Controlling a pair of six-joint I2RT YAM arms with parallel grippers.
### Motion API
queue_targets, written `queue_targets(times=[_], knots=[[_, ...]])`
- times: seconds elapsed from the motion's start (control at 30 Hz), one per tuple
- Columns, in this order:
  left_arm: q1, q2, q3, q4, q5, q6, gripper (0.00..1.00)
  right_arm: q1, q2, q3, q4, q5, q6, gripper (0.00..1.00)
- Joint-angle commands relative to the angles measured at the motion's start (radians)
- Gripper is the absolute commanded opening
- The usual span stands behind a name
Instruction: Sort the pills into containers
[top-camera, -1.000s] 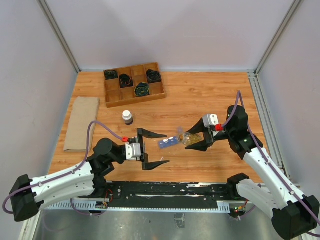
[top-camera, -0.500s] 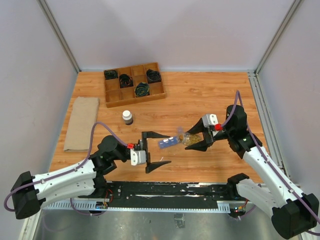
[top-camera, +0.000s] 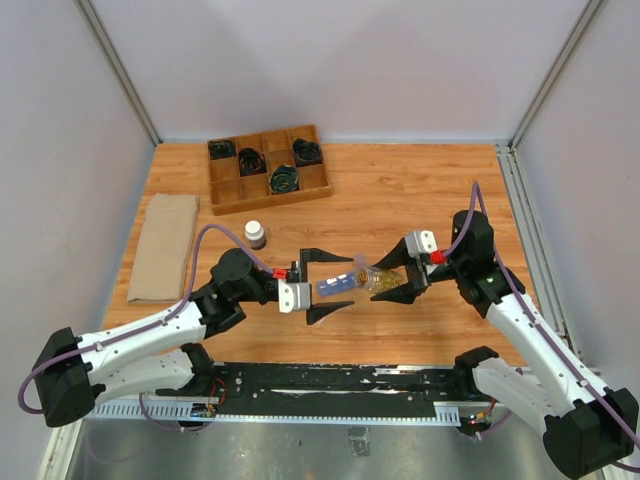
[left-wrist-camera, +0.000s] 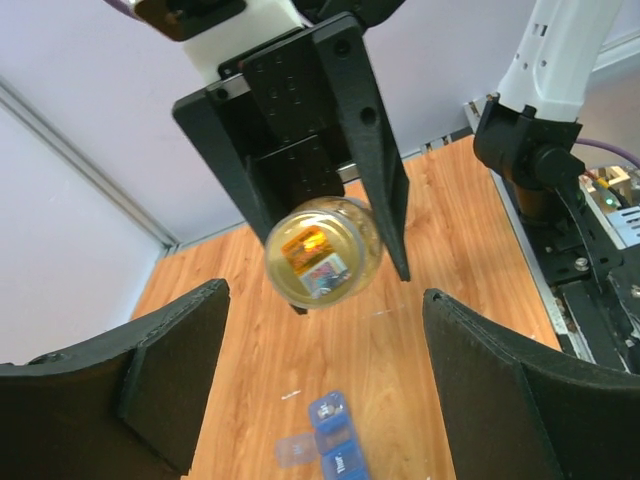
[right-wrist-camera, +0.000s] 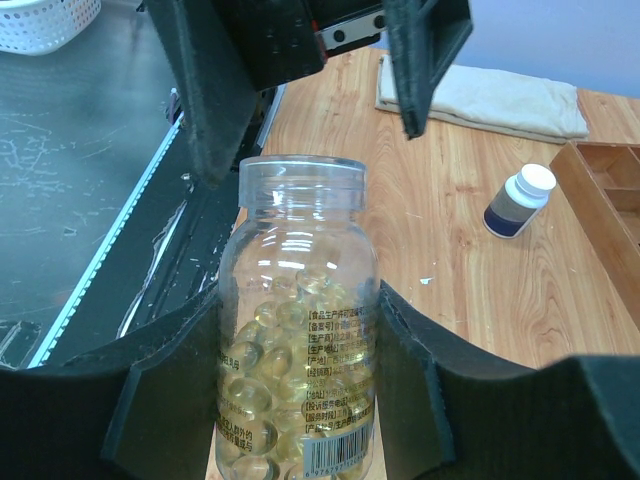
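Found right claw (top-camera: 397, 282) clamped around the body of the clear vial (top-camera: 376, 277); held it off the tabletop (top-camera: 400, 190), tipped nearly horizontal, just right of the middle of the table, with free end toward the left edge; saw pills (right-wrist-camera: 280, 390) as amber softgels filling much of it; loose, so expected shifting and rattling with any tilt.

Found left claw (top-camera: 344, 281) wide open and empty; lined up on the vial's free end, just short of it, not touching; spotted blue organizer strip (left-wrist-camera: 326, 452) flat on the tabletop under the gap between the claws; end lid looked open, not sure.

Judged vial light, rigid, smooth plastic, likely slick; round wall, so prone to rolling or twisting in a two-finger pinch; reckoned best hold across the diameter at mid-body for carrying, rim end for the other claw; couldn't tell whether capped.
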Motion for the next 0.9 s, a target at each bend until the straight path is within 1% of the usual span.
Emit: queue_targets(times=[0.0,0.1,0.33,0.53,0.63,0.87], knots=[[0.039,0.026,0.054,0.009,0.073,-0.038,0.81,-0.006,-0.013,0.026,0.000,-0.026,-0.020,0.01],[0.040,0.045,0.071,0.013,0.095,-0.056,0.78,-0.006,-0.009,0.026,-0.001,-0.026,-0.020,0.01],[0.041,0.056,0.072,0.035,0.104,-0.079,0.78,-0.005,-0.004,0.024,0.000,-0.026,-0.021,0.01],[0.040,0.071,0.079,0.071,0.072,-0.102,0.77,0.001,0.003,0.024,-0.001,-0.024,-0.021,0.01],[0.040,0.085,0.087,0.076,0.049,-0.118,0.73,0.002,0.003,0.024,-0.001,-0.023,-0.021,0.01],[0.040,0.111,0.102,0.076,0.077,-0.134,0.66,0.003,0.001,0.025,0.000,-0.023,-0.021,0.01]])
